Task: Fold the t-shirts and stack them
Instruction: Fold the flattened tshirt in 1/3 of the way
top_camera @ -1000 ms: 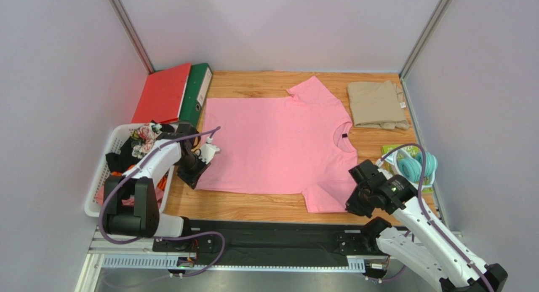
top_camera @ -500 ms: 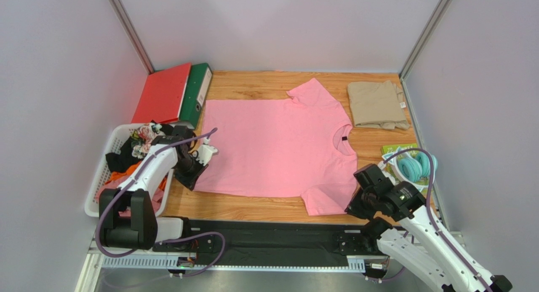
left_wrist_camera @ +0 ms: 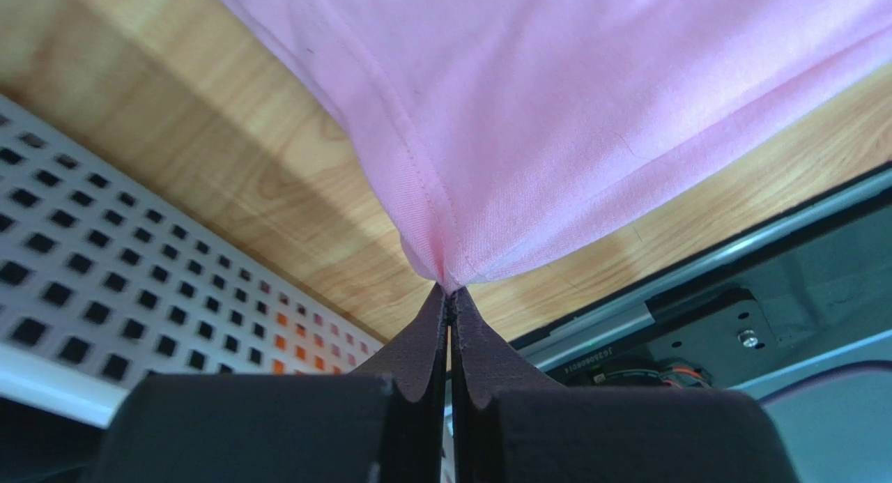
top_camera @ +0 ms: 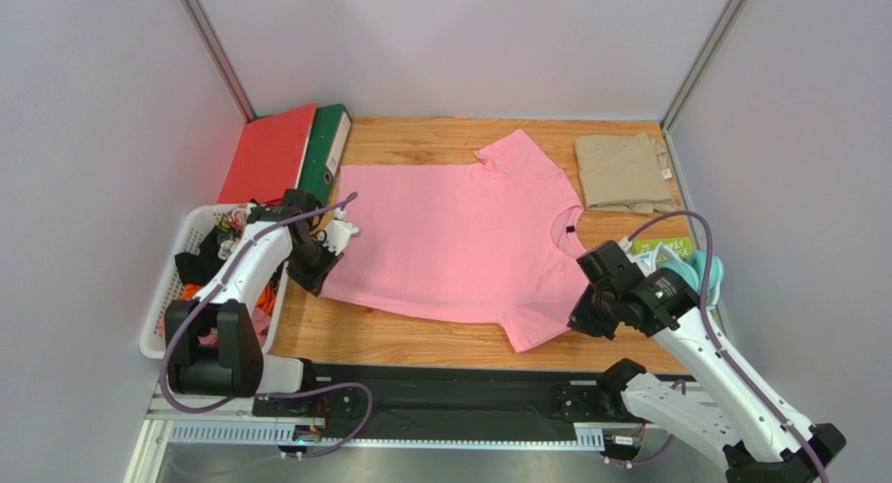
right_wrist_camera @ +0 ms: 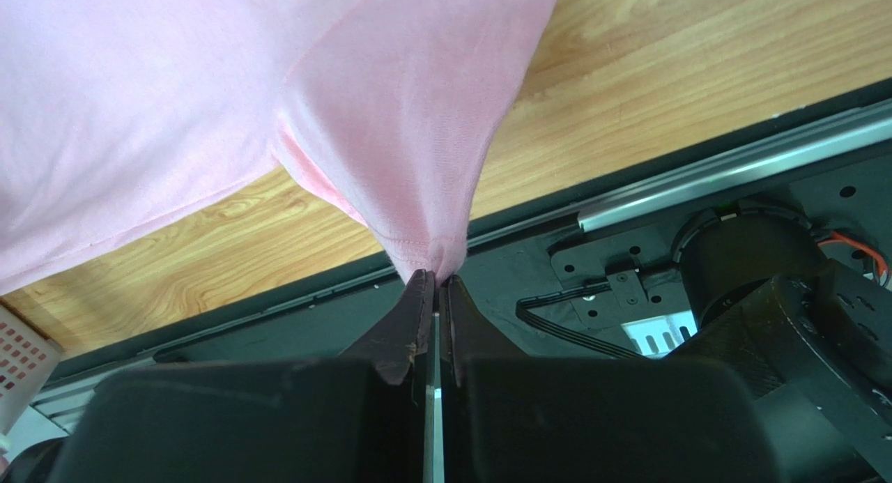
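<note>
Left gripper (left_wrist_camera: 450,295) pinches the pink t-shirt's (top_camera: 461,243) hem corner and right gripper (right_wrist_camera: 432,279) its sleeve, near the bench's (top_camera: 419,342) near edge, presumably for folding.

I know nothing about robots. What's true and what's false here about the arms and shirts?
The left gripper and right gripper both pinch the pink t-shirt. True.
The beige t-shirt lies spread out flat. False: it sits folded at the far right corner.
A white basket sits at the scene's left side. True.
The teal headphones rest on the pink t-shirt. False: they lie apart from it, at the right.
</note>
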`<state>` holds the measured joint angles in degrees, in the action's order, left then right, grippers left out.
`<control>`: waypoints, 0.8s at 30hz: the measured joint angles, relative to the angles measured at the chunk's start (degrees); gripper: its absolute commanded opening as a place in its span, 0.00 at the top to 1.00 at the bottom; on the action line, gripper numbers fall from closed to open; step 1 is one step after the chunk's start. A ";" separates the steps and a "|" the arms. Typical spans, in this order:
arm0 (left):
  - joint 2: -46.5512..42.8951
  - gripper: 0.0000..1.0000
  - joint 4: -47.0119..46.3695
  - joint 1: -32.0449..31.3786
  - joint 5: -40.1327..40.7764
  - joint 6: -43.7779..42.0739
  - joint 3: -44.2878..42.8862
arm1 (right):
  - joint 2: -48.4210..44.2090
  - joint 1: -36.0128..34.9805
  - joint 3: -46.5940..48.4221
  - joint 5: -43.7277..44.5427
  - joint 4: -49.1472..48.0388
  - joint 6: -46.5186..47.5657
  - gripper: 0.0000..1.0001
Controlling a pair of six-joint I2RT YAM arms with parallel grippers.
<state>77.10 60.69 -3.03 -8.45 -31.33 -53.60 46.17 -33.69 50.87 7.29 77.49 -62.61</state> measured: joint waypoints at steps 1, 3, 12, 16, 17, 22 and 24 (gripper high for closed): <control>0.52 1.00 -0.07 0.11 0.04 -0.07 -0.94 | 0.61 0.00 1.05 0.55 -0.02 0.31 1.00; 1.95 1.00 -0.02 0.28 0.17 -0.09 -2.67 | 1.64 0.00 2.69 1.53 0.02 0.87 1.00; 8.20 1.00 -0.83 0.81 0.87 -0.11 -7.56 | 6.67 0.02 6.69 5.46 -0.15 2.95 1.00; 9.44 1.00 -1.66 0.81 1.18 -0.11 -8.61 | 8.59 0.63 7.61 6.49 -0.74 4.00 1.00; 9.66 1.00 -1.90 0.81 1.27 -0.11 -8.74 | 9.07 1.01 7.76 6.69 -1.09 4.26 1.00; 10.67 1.00 -2.43 0.81 1.49 -0.09 -8.85 | 10.73 3.17 8.85 7.37 -2.95 5.90 1.00; 11.19 1.00 -2.54 0.81 1.49 -0.09 -9.01 | 11.45 3.87 9.73 7.67 -3.43 6.58 1.00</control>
<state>88.29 58.15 -2.22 -6.96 -31.42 -62.61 57.63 -29.82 60.60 14.96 74.06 -56.03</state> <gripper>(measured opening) 0.006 0.010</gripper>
